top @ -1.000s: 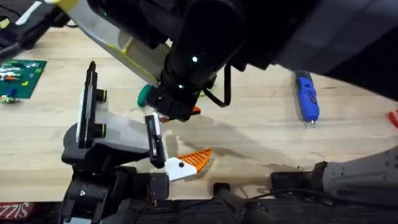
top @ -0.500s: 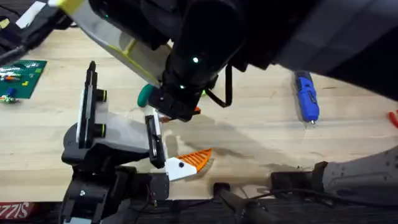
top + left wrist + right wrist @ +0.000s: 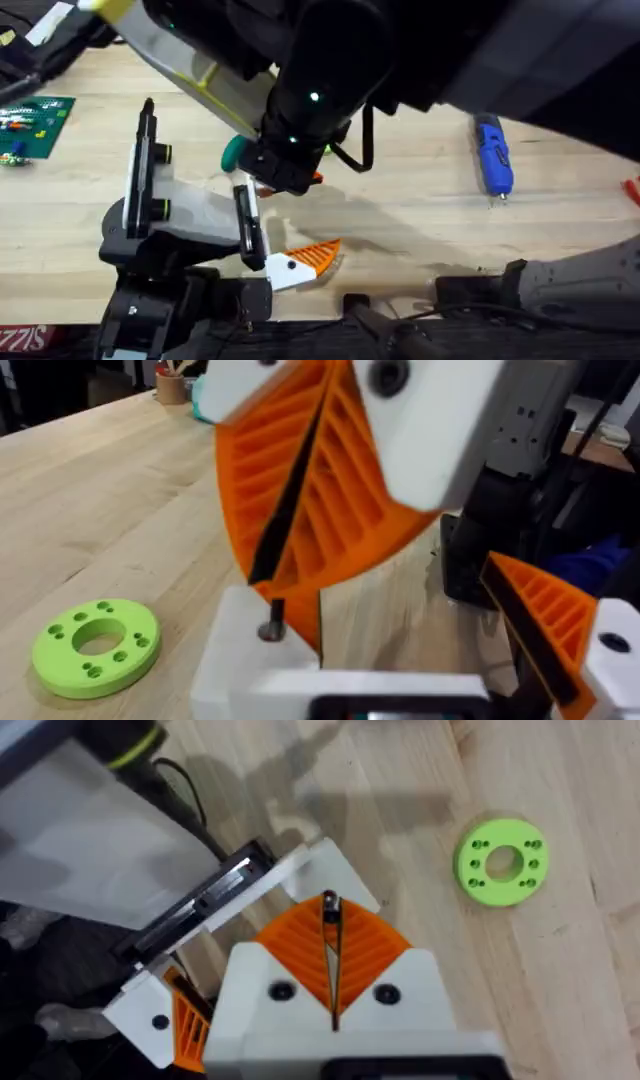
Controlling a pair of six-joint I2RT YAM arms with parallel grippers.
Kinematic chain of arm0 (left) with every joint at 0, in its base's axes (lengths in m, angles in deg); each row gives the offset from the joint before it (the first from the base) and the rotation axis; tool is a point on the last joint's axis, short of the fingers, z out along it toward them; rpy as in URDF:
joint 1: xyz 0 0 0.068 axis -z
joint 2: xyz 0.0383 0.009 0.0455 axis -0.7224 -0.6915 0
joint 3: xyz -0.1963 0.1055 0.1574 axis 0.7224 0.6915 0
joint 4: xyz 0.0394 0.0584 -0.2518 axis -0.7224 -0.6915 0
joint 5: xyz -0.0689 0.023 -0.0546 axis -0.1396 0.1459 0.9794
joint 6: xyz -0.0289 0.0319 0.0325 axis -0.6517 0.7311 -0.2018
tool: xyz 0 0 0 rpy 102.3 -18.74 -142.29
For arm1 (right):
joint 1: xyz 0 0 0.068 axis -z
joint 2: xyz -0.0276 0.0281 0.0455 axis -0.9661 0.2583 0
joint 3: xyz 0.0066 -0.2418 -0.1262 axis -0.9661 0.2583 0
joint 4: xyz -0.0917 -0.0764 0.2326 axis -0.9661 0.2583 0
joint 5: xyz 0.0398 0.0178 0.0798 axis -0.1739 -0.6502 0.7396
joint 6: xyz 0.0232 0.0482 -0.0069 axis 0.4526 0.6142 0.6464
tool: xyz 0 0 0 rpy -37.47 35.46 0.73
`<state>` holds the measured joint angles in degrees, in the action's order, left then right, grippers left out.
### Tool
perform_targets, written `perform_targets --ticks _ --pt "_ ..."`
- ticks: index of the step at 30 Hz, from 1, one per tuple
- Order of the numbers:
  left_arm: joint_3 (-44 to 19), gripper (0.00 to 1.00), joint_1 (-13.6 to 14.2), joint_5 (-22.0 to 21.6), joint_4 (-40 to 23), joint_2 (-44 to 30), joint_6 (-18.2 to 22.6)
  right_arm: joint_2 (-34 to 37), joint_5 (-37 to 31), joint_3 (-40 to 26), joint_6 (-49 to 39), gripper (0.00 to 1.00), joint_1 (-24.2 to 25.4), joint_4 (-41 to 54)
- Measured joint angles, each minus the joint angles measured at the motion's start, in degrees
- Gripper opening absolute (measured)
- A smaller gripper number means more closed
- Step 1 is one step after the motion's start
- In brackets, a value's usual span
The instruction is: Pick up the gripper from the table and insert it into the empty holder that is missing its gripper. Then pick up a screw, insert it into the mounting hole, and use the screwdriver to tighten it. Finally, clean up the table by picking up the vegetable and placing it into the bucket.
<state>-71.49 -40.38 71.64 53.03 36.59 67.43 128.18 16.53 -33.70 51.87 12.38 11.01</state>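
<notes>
The right gripper (image 3: 330, 920) is seen clenched, its orange ribbed pads (image 3: 365, 950) pressed flat together with a small screw (image 3: 328, 902) pinched at their very tip. The screw is held point-down, so that it can be lowered straight into a hole. Directly under the tip a white block (image 3: 315, 860) is found, lying along the black plate of the holder (image 3: 205, 900). From the left wrist view the screw appears to be resting on or just above this block, though contact cannot be confirmed. The arm is reached across the middle, presumably because the mounting hole is on the grey-white robot hand body (image 3: 195, 215). Near the pincer, toward the arm bases, the gripper (image 3: 312, 256) is placed with its white base against the near end of the holder plate and its orange wedge pointing away. It is judged to be already seated, and the screw step to be in hand. A fine alignment will be needed next, since a tilted screw could slip from such flat pads. Just beside the pincer a lime-green ring (image 3: 500, 860) is left flat on the table (image 3: 400, 220). The vegetable (image 3: 235, 152) is seen close behind the pincer. The screwdriver (image 3: 493, 155) is laid well apart on the far side, untouched.
</notes>
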Motion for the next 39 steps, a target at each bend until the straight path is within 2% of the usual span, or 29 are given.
perform_targets --ticks 24,26,30,33,35,39 --pt "0.00 0.986 0.00 0.04 -0.02 0.00 -0.46 2.62 1.20 -0.09 0.13 0.022 0.00 1.02" --pt "0.00 0.986 0.00 0.02 -0.02 0.00 -0.46 2.64 1.26 -0.09 0.46 0.167 0.00 1.05" --pt "0.00 0.986 0.00 0.00 -0.01 0.00 -0.46 2.64 1.36 -0.09 0.36 0.593 0.01 1.23" --pt "0.00 0.986 -0.02 0.00 -0.02 0.00 -0.45 2.62 0.74 -0.12 0.31 0.829 0.51 1.54" --pt "0.00 0.986 -0.02 0.00 -0.02 0.00 -0.46 2.62 0.50 -0.20 0.26 0.914 0.82 1.62" --pt "0.00 0.986 -0.02 0.00 -0.02 0.00 -0.46 2.62 0.25 -0.27 0.25 0.950 0.92 1.70"
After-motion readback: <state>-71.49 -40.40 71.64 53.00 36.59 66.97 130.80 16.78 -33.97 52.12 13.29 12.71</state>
